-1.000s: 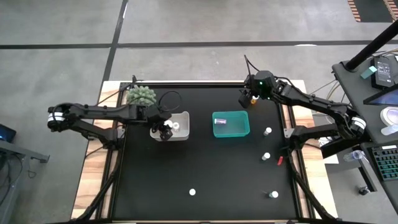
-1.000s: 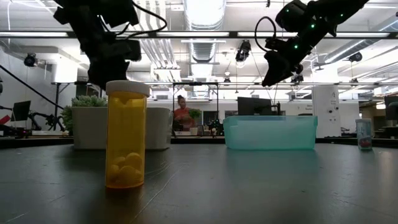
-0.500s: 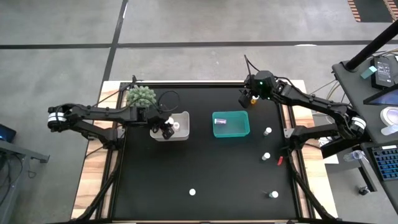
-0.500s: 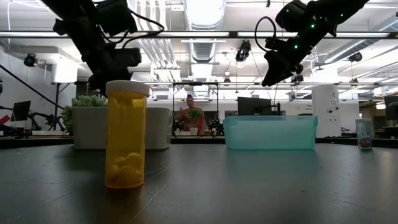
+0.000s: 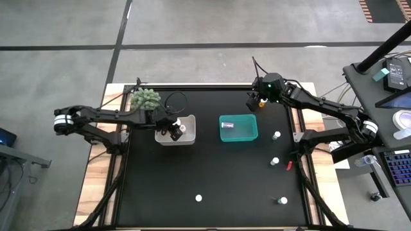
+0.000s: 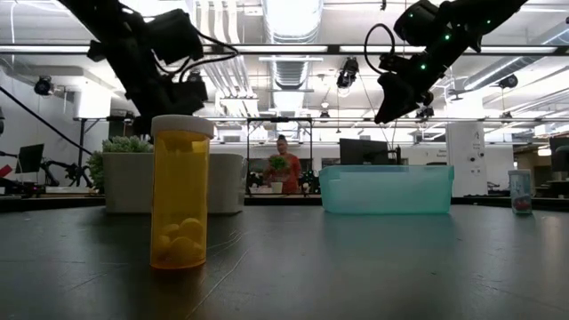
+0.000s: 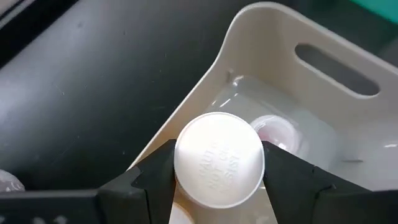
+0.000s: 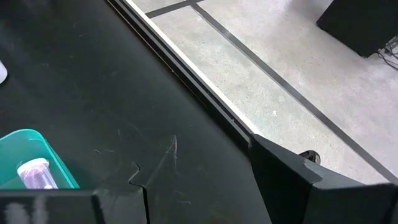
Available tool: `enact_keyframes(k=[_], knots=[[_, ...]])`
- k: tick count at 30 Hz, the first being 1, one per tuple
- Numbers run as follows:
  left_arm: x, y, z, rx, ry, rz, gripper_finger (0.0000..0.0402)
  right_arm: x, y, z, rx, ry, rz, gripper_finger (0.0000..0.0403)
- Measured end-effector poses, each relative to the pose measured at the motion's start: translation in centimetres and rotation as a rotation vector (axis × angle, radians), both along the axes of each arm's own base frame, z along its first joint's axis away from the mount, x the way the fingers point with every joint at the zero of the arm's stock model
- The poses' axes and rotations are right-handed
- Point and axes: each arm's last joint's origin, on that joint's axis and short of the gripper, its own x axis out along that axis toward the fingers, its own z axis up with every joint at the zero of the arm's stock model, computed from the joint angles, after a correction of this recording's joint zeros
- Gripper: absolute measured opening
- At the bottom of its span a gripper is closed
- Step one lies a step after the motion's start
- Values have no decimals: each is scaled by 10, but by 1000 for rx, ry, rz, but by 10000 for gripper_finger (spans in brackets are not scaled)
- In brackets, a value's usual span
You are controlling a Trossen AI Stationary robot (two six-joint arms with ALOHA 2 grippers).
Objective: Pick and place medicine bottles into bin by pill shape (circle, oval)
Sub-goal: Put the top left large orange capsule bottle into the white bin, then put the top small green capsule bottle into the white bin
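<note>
Over the white tub (image 5: pixel 183 130) near the tabletop's far left edge, we see the left gripper (image 7: pixel 217 168) with its jaws pinching a white-capped bottle (image 7: pixel 219 159); another bottle (image 7: pixel 272 130) lies inside that tub. Beside it sits the teal tub (image 5: pixel 239 128) with a bottle (image 8: pixel 35 173) in it. The right gripper (image 5: pixel 254 102) hangs above the far edge, jaws spread and empty. Four loose bottles stand toward the near and right edges, and an amber bottle (image 6: pixel 180 191) stands close to the low camera.

Bright overhead light, soft wrist-view blur
</note>
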Motion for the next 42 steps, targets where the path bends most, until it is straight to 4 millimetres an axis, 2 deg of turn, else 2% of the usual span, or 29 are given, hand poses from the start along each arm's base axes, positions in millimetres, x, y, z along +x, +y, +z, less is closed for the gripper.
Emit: enact_keyframes(k=[7,30,35,42], knots=[[6,2,-6,2,11,3,216,0,0,-1,2,3,0,194],[0,0,4,6,-17,-9,230,0,0,-1,4,3,2,194],[3,1,19,38,-32,-47,249,-1,1,-2,22,-3,-11,194],[4,1,49,136,-88,-142,252,-3,2,-5,69,9,-36,194]])
